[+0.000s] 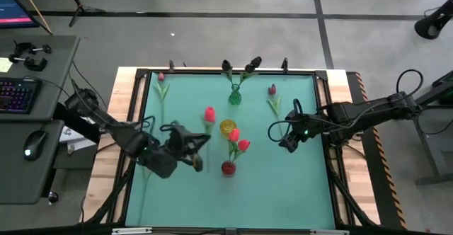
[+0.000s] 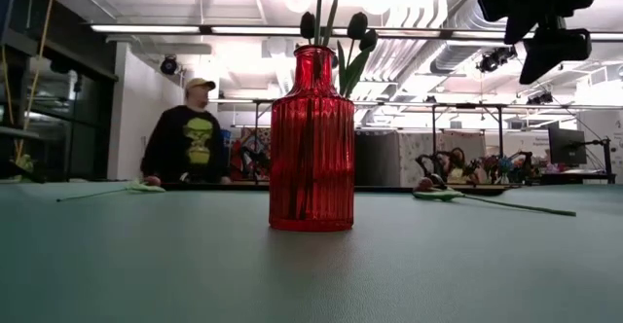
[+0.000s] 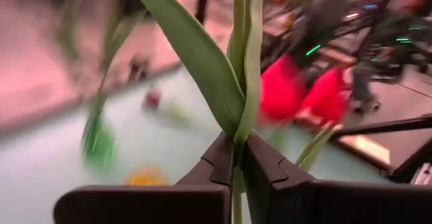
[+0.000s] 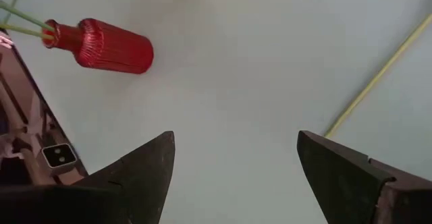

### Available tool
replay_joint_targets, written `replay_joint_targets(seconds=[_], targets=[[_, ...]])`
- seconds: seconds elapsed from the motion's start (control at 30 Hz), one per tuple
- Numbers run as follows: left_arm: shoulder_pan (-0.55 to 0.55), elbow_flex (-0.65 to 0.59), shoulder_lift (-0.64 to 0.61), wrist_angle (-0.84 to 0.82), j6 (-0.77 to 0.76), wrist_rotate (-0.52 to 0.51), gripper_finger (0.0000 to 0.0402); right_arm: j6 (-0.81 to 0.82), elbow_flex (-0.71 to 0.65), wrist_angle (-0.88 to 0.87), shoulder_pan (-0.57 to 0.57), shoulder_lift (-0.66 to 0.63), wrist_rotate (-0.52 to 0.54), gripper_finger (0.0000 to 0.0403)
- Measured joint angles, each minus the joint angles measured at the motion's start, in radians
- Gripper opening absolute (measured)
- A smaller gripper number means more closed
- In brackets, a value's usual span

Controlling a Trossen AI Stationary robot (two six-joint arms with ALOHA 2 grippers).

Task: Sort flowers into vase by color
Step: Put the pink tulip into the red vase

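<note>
My left gripper (image 1: 200, 144) is shut on a red-headed tulip (image 1: 209, 114), just left of the red ribbed vase (image 1: 228, 168) and the yellow vase (image 1: 228, 127). Two red tulips (image 1: 238, 140) stand in the red vase (image 2: 311, 148). The green vase (image 1: 235, 95) at the far side holds dark-headed flowers (image 1: 253, 64). One dark pink tulip (image 1: 161, 79) lies flat on the mat at far left, another (image 1: 272, 90) at far right. My right gripper (image 1: 287, 141) hovers open right of the red vase (image 4: 108, 45), beside the right tulip's stem (image 4: 371, 89). My left gripper pinches the red tulip's stem (image 3: 237, 150) between its two fingers, just below where the long green leaves (image 3: 202, 55) branch off. The fingers lie across the stem, coming from the table's left. The flower is lifted clear of the mat, its head tilted toward the far side.
The three vases stand in a row from the mat's far side to its middle. The near half of the teal mat (image 1: 233, 207) is mostly bare. Black frame rails (image 1: 325, 122) border the mat. A person (image 2: 190, 133) stands beyond the far edge; a desk with keyboard (image 1: 18, 93) is at left.
</note>
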Motion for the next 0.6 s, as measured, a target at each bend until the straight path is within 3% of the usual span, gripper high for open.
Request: replay_joint_targets(seconds=[0.1, 0.2, 0.47, 0.6], targets=[[0.006, 0.037, 0.025, 0.3, 0.387, 0.002, 0.0001, 0.011, 0.0, -0.001, 0.0, -0.005, 0.0, 0.03], [0.009, 0.044, 0.03, 0.489, 0.615, 0.005, 0.0, 0.026, 0.0, 0.0, 0.0, -0.007, 0.001, 0.03], [0.024, 0.044, 0.133, 0.607, 0.647, 0.091, 0.0, 0.023, 0.0, 0.0, 0.0, -0.007, 0.008, 0.03], [0.028, 0.043, 0.212, 0.66, 0.654, 0.075, 0.0, 0.018, 0.0, 0.0, 0.0, -0.007, 0.008, 0.03]])
